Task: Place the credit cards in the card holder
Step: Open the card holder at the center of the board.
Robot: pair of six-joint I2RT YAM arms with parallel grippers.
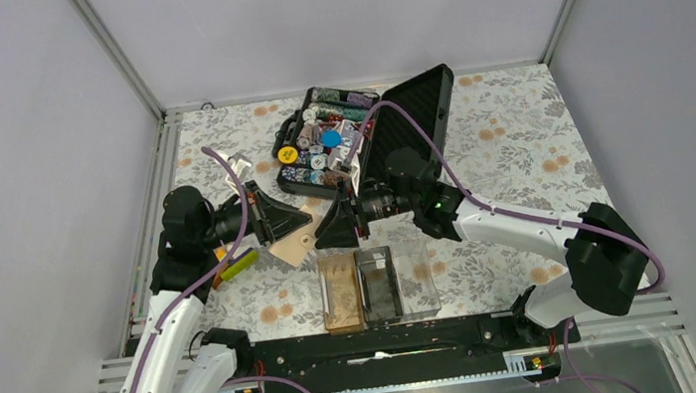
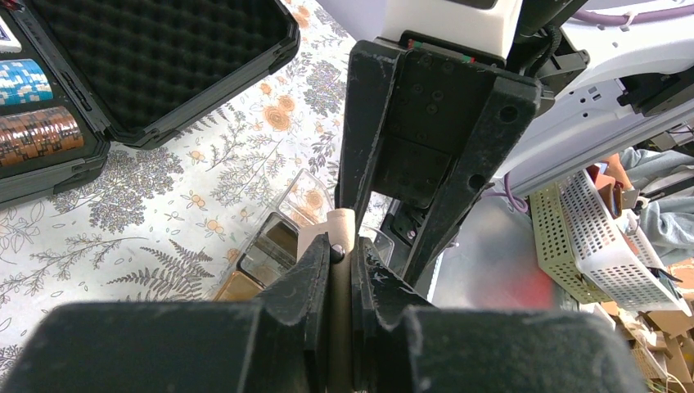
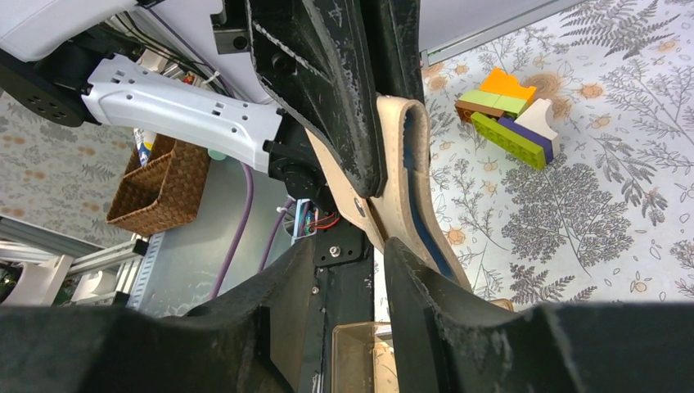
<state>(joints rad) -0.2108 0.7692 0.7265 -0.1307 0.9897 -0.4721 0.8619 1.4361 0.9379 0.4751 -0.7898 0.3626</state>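
A low clear tray with three compartments stands near the table's front edge; it also shows in the left wrist view [image 2: 270, 250] and the right wrist view [image 3: 352, 344]. My left gripper [image 1: 299, 222] [image 2: 340, 250] is shut on the card holder, a tan folded leather-like pouch [image 1: 291, 251] [image 2: 340, 225] [image 3: 405, 164], held above the table left of the tray. My right gripper [image 1: 329, 234] [image 3: 350, 246] faces it closely. Its jaws stand open with nothing between them, and the pouch runs past the outside of one finger. No credit cards show; they are hidden.
An open black foam-lined case [image 1: 357, 135] full of poker chips stands at the back, lid [image 1: 419, 113] raised. Coloured toy bricks [image 1: 237, 265] [image 3: 507, 115] lie left of the pouch. A wicker basket [image 3: 164, 184] and a white perforated basket [image 2: 589, 237] sit off the table.
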